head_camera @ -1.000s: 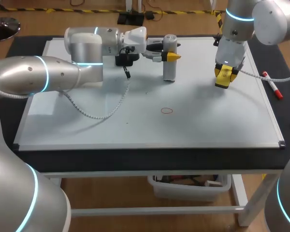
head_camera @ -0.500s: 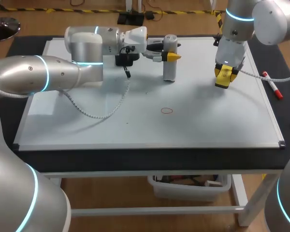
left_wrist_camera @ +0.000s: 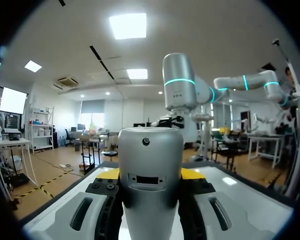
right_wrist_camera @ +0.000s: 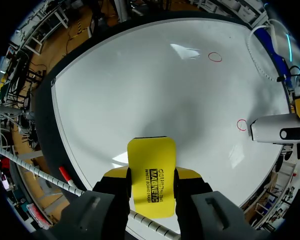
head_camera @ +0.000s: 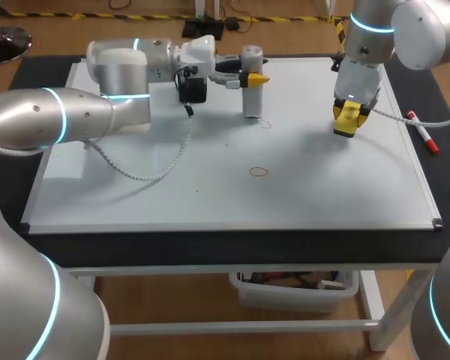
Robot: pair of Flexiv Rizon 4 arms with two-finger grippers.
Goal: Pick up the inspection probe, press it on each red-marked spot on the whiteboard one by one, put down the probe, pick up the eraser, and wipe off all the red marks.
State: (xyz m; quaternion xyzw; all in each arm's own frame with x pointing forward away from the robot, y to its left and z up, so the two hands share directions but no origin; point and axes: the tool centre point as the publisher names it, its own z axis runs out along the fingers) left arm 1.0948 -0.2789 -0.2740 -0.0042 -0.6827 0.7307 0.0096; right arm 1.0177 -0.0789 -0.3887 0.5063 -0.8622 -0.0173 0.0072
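Observation:
My left gripper (head_camera: 253,77) is shut on the grey-white probe (head_camera: 252,94), held upright near the whiteboard's (head_camera: 172,195) far edge. In the left wrist view the probe (left_wrist_camera: 150,175) fills the gap between the yellow fingertips (left_wrist_camera: 192,173). A small red mark (head_camera: 265,124) lies just beside the probe's foot, and a second red mark (head_camera: 259,172) sits mid-board. My right gripper (head_camera: 346,118) hovers over the board's right part, shut on the yellow eraser (right_wrist_camera: 151,175). The right wrist view shows both red marks (right_wrist_camera: 215,57) (right_wrist_camera: 241,125) and the probe (right_wrist_camera: 277,131) ahead of the eraser.
A red marker (head_camera: 422,133) lies on the dark table right of the whiteboard, also in the right wrist view (right_wrist_camera: 65,173). A white coiled cable (head_camera: 150,171) hangs from my left arm over the board's left half.
My left arm moved the probe left and toward the far edge, uncovering a small red mark where it stood. The right arm and eraser stayed still.

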